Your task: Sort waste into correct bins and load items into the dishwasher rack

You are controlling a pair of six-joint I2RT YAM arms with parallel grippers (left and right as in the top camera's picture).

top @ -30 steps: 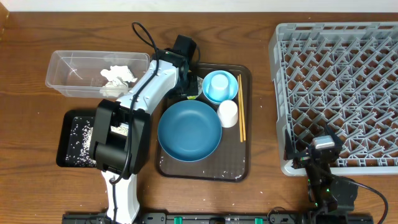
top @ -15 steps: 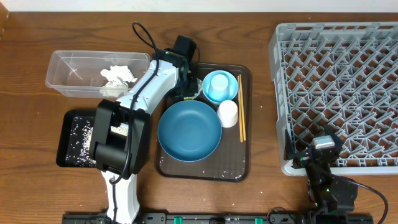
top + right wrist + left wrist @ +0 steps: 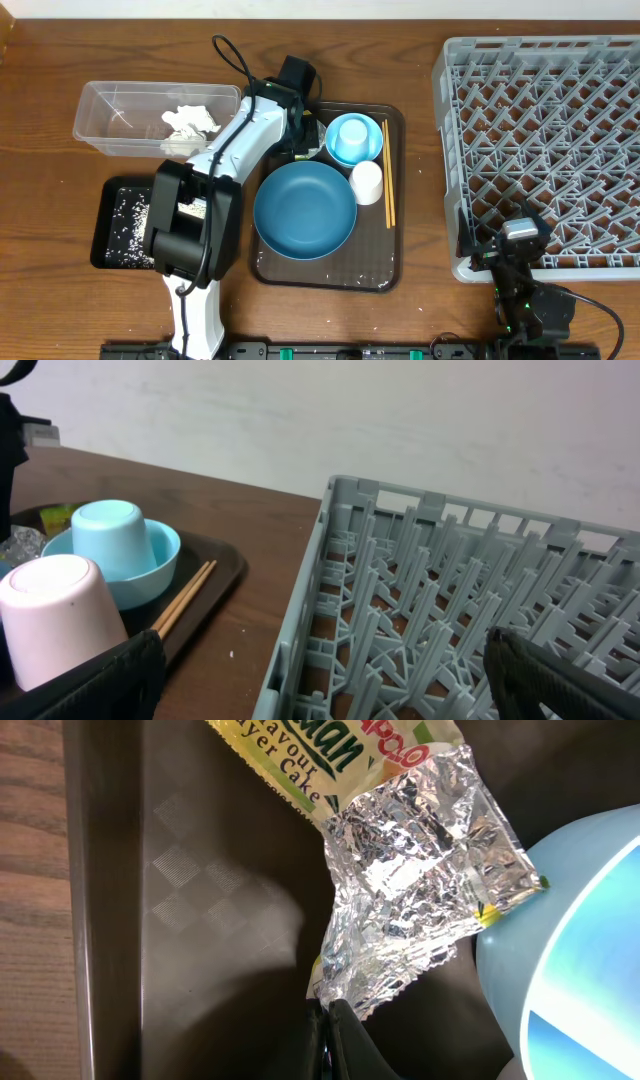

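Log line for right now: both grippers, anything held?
left gripper: shut on crinkled yellow-green foil wrapper, over dark brown serving tray | right gripper: open, empty, by grey plastic dishwasher rack

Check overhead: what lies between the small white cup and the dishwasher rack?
Overhead view: wooden chopsticks beside the small white cup, then the rim of the brown tray, then bare table up to the dishwasher rack.

Dishwasher rack [image 3: 540,130]: cut off by the overhead picture's right edge. Black tray [image 3: 100,235]: your left arm [image 3: 232,148] hides its right part, and the rice grains [image 3: 128,215] are too small to count. In your left wrist view, the wrapper [image 3: 420,890] and light-blue bowl [image 3: 575,950] run off the picture. Of the left gripper [image 3: 326,1038], only the tips show.
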